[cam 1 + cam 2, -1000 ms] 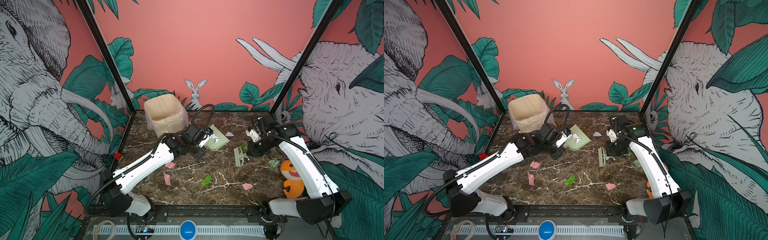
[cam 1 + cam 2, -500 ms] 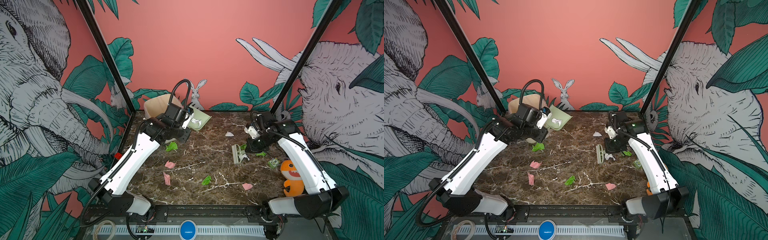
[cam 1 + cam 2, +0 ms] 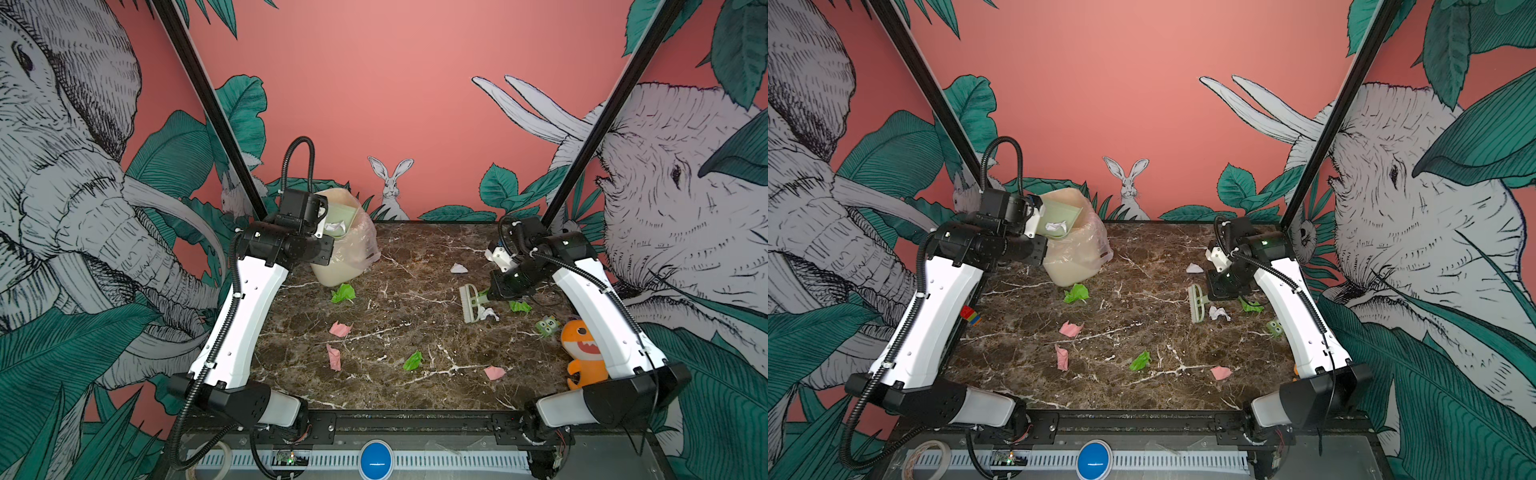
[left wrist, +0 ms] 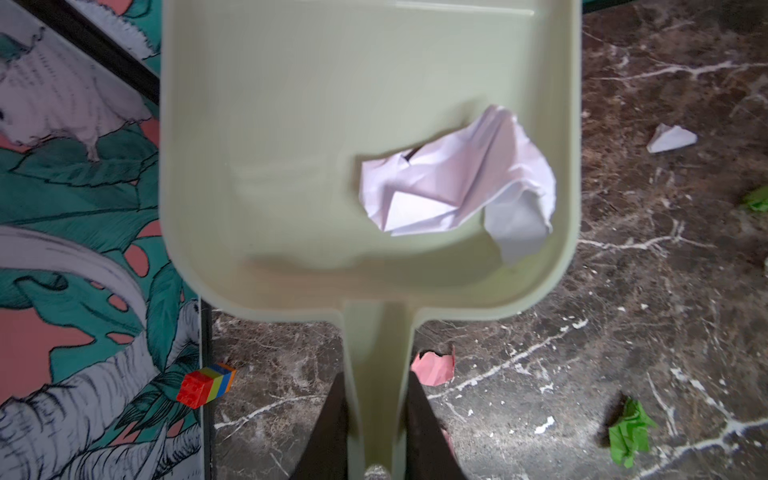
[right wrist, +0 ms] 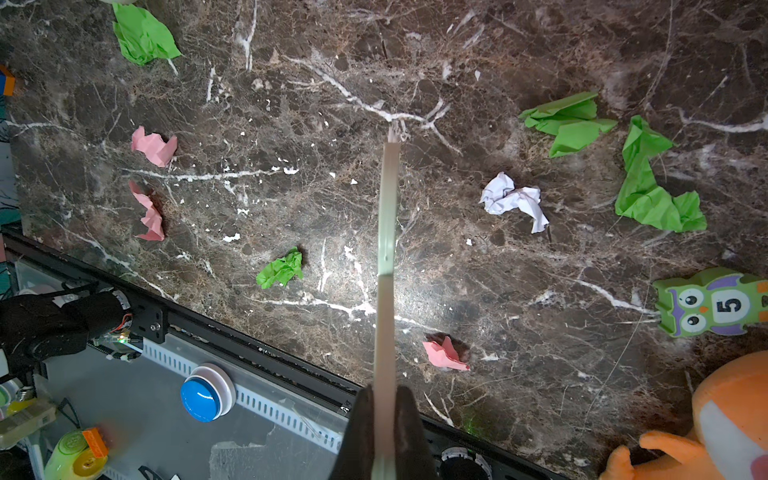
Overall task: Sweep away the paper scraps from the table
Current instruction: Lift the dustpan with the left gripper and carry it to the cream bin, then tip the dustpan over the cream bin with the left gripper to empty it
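Change: dustpan (image 4: 291, 145) raised to the back-left corner bin (image 3: 1075, 257); white scrap (image 4: 453, 183) still aboard
Left gripper (image 4: 376, 415): clamps dustpan handle
Right gripper (image 5: 384, 401): pinches brush (image 5: 386, 216); paper scraps (image 3: 342, 293) litter surface (image 3: 415, 266)

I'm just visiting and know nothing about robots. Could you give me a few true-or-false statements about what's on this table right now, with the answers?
1. The left claw grips a pale green dustpan with a white paper scrap inside. True.
2. The table has nothing lying on it. False: paper scraps in pink, green and white lie scattered across it.
3. The right claw is shut on a small brush. True.
4. The orange plush toy lies in the dustpan. False: it sits on the table beside the right arm.
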Tool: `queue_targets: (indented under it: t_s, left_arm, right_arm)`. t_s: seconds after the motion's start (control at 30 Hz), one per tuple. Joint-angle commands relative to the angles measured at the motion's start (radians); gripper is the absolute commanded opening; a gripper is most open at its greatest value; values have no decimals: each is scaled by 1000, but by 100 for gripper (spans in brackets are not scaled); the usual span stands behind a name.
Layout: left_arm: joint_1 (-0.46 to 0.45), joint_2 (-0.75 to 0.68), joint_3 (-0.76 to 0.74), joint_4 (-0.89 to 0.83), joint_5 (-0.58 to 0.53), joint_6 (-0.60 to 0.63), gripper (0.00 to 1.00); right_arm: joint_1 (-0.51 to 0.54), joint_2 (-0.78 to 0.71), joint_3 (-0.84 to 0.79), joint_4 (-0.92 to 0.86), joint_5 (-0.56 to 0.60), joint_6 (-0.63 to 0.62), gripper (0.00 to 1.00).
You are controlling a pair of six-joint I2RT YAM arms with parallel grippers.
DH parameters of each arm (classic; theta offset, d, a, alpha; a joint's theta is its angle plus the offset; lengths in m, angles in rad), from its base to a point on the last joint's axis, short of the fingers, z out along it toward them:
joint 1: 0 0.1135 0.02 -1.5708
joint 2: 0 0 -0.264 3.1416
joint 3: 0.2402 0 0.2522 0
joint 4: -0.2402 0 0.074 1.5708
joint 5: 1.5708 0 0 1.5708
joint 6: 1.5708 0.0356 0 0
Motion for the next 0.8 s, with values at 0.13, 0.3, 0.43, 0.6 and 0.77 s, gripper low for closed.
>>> queue_targets:
  t_s: [0.13,0.3,0.43,0.6,0.77]
  left_arm:
    - [86,46,47,9,-112,91,0]
    - [93,130,116,-4,-168,156,0]
    - [92,208,207,-48,-226,217,0]
    - [90,289,330,-120,-305,294,0]
    - [68,309,321,-128,-419,372,0]
  right_arm:
    - [-7,-3,11,-43,-24,-30,0]
    - [-7,1,21,-54,-28,-38,0]
    - [-7,-4,7,-55,-30,-43,0]
    - [-7,-6,-15,-46,-36,-44,0]
    - [-9,6,-11,-47,-41,-50,0]
